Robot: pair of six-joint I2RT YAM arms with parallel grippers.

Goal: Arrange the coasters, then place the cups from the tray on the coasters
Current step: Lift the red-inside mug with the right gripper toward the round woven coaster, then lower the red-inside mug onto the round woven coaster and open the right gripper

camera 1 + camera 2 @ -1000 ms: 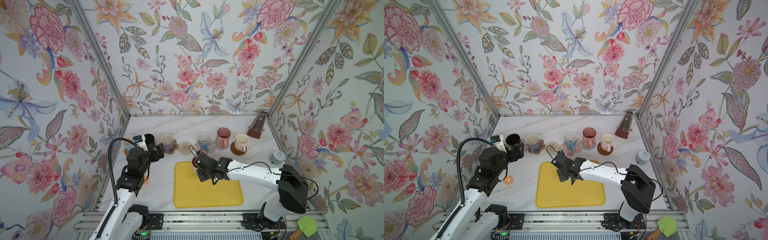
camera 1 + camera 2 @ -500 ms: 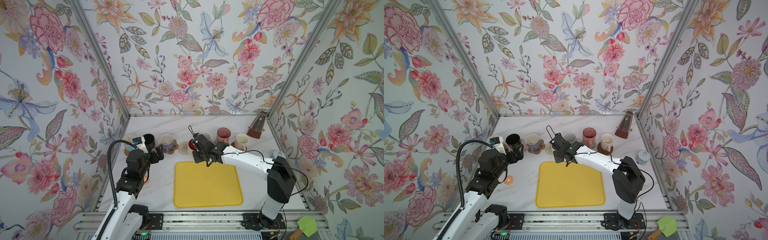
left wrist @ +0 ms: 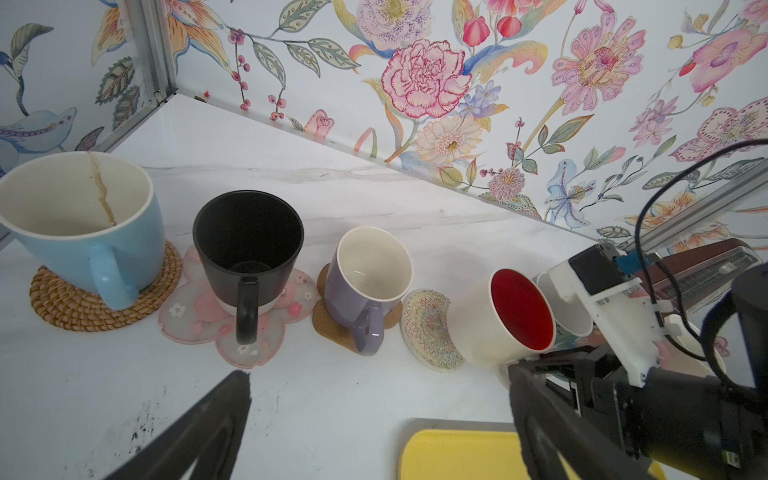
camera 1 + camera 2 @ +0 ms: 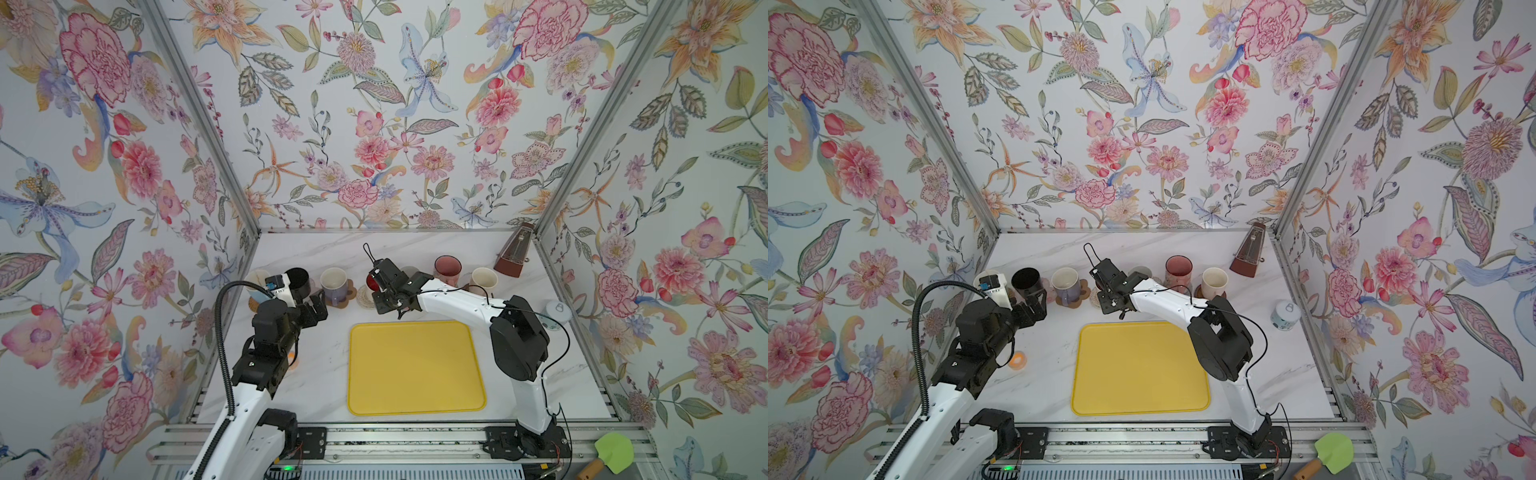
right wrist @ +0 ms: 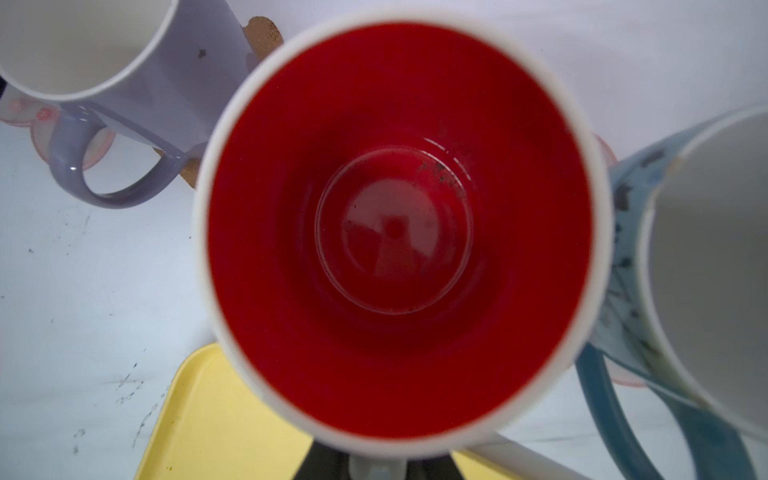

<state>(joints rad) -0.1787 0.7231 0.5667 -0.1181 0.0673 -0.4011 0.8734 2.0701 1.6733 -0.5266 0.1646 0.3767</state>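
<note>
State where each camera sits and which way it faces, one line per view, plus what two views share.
Top views: high at the front, looking down toward the back wall; left arm, right arm, tray.
Left wrist: low over the table, facing the black mug and purple mug; own open fingers, right arm.
Right wrist: straight into the red-lined mug held by the right gripper, in the centre.
Shared: both wrist views show that mug, purple mug, tray.
</note>
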